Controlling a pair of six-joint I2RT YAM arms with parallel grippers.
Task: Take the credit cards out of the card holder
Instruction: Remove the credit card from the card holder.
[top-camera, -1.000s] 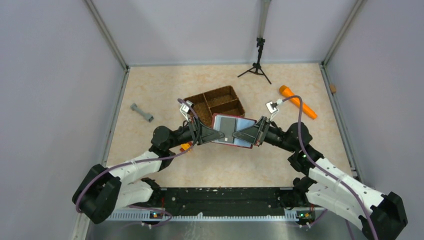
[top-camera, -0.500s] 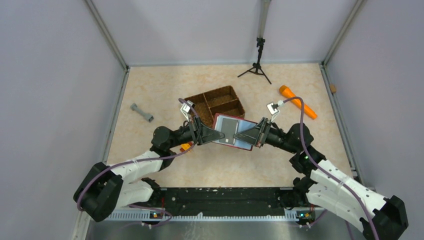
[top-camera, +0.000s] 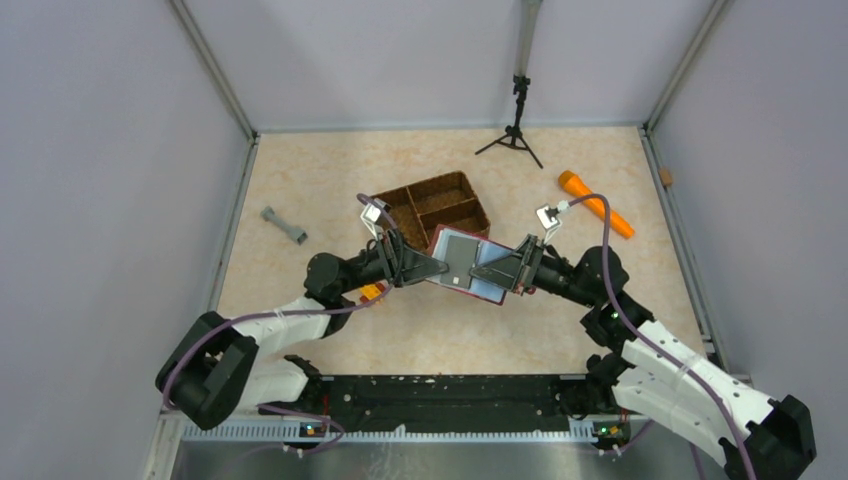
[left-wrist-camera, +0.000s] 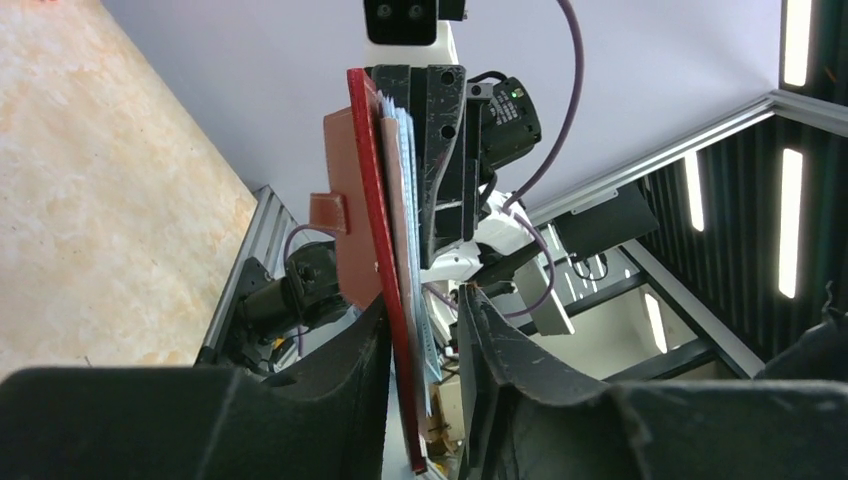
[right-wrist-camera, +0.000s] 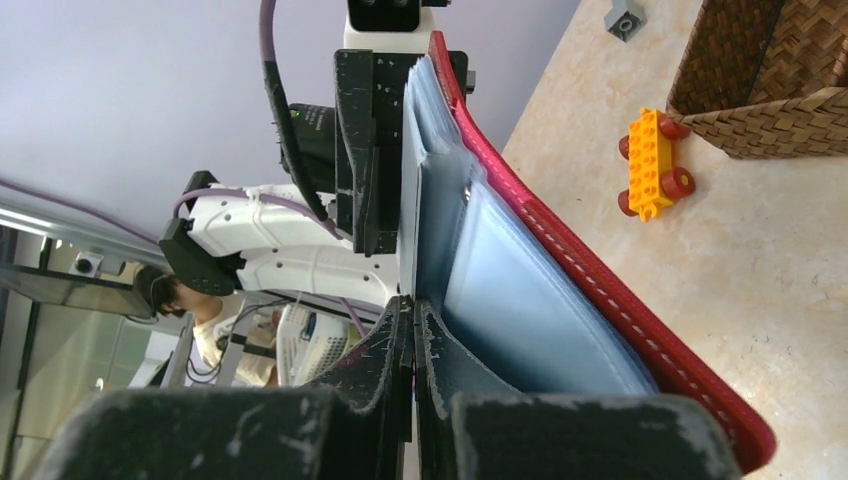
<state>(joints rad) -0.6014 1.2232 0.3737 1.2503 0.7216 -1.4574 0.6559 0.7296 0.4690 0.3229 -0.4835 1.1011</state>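
Note:
The dark red card holder (top-camera: 488, 290) hangs open and tilted above the table, between both grippers. A dark grey card (top-camera: 460, 253) lies in its pale blue inner pockets. My left gripper (top-camera: 440, 268) is part open around the holder's left edge; its wrist view shows the holder (left-wrist-camera: 350, 200) edge-on between the jaws (left-wrist-camera: 425, 300), strap tab to the left. My right gripper (top-camera: 478, 273) is shut on a thin dark card edge beside the blue pocket (right-wrist-camera: 540, 300), fingers nearly touching (right-wrist-camera: 413, 310). No tan-gold card shows clearly.
A brown wicker divided basket (top-camera: 430, 205) stands just behind the holder. An orange-yellow toy block car (top-camera: 371, 293) sits under my left arm and shows in the right wrist view (right-wrist-camera: 652, 165). A grey dumbbell (top-camera: 284, 226), an orange stick (top-camera: 596, 205) and a black tripod (top-camera: 515, 130) lie farther off.
The card holder has tilted and shifted slightly to the right with both grippers still on it. The left arm has drawn in a little.

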